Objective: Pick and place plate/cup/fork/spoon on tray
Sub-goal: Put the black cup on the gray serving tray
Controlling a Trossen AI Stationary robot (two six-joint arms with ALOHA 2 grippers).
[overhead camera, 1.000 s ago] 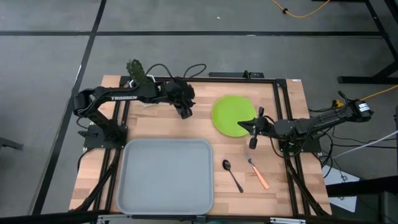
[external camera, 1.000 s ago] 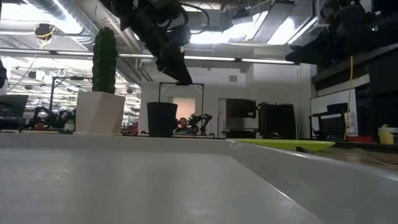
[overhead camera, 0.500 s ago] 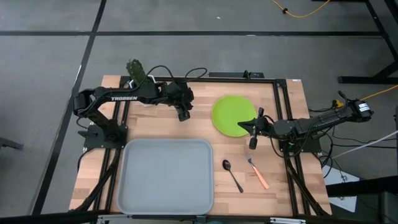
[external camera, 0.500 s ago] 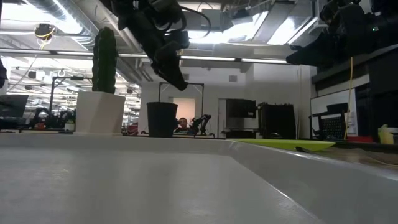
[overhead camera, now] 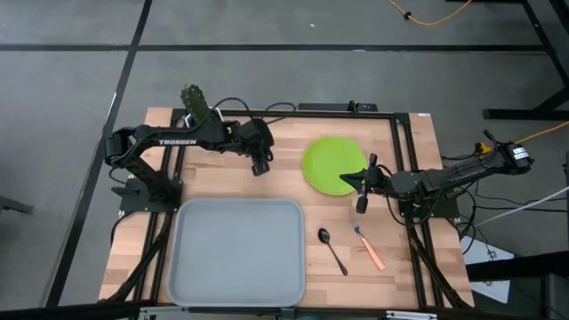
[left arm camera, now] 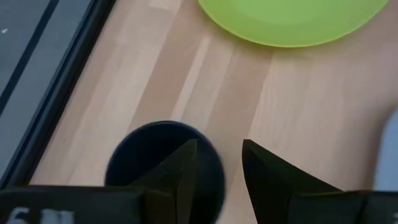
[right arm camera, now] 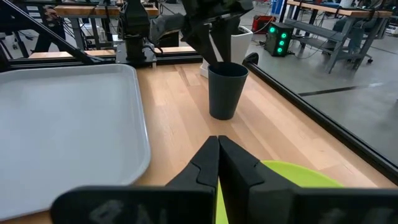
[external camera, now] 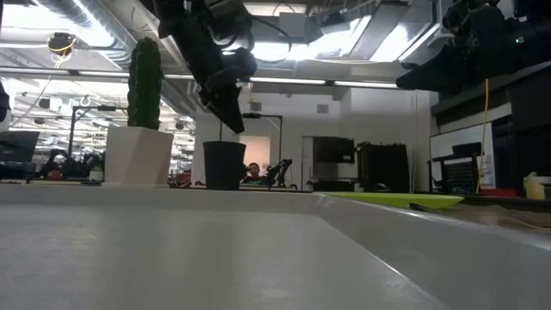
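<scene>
The black cup (right arm camera: pixel 225 90) stands upright on the wooden table near the far edge, left of the lime-green plate (overhead camera: pixel 331 165). My left gripper (left arm camera: pixel 219 146) hangs open just above the cup's rim (left arm camera: pixel 124 155), slanting down and touching nothing. It hides the cup in the high view. My right gripper (overhead camera: pixel 360 183) is shut and held above the plate's right edge, clear of it. The dark spoon (overhead camera: pixel 332 249) and orange-handled fork (overhead camera: pixel 367 244) lie flat right of the grey tray (overhead camera: pixel 236 253).
A white pot with a cactus (external camera: pixel 138 155) stands at the far left corner, just beyond the cup. Black frame rails (overhead camera: pixel 404 169) run along the table's far and side edges. Bare wood lies between cup, plate and tray.
My left gripper has drifted a little toward the table's left edge and down, and has tipped steeper, so that its open fingers now stand over the cup. The cup has stayed put. My right arm has kept still.
</scene>
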